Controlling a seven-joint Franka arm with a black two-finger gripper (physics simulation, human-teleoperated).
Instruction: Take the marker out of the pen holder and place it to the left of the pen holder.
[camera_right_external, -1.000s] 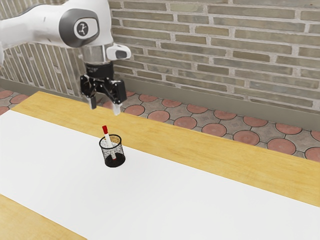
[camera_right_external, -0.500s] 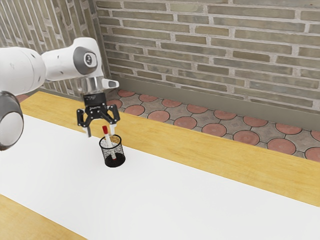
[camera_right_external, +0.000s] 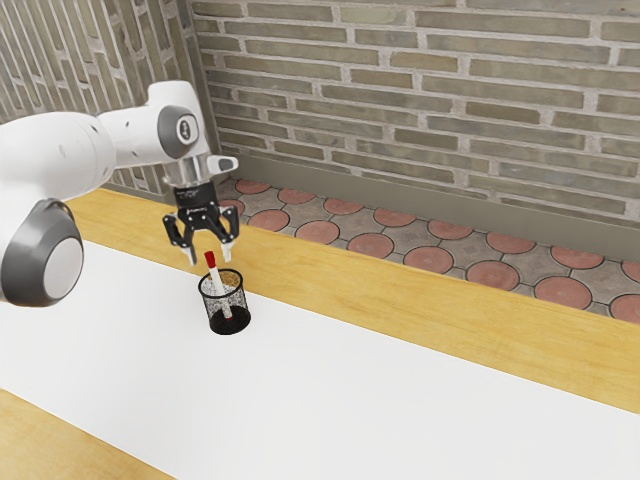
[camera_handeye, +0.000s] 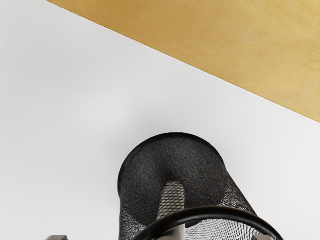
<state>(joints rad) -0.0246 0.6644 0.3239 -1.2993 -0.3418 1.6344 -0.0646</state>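
Observation:
My gripper (camera_right_external: 210, 257) stands open at the red cap of the marker (camera_right_external: 211, 260), one fingertip to each side of it in the exterior view; contact cannot be made out. The marker, white with a red cap, leans inside the black mesh pen holder (camera_right_external: 229, 322), its capped end above the rim. In the wrist view the pen holder (camera_handeye: 150, 175) appears from above, with part of the marker (camera_handeye: 171, 199) behind its mesh. Tips of the gripper (camera_handeye: 160, 237) peek in at that view's lower edge, on both sides of the holder.
The pen holder stands upright on a white strip (camera_right_external: 350, 390) laid over the wooden table (camera_right_external: 450, 320). A brick wall (camera_right_external: 420, 100) rises beyond the tiled floor.
My hand has come down toward the pen holder, lately shifting slightly to the exterior view's right, and the fingertips appear closer together than half a second ago. Marker and holder have stayed put.

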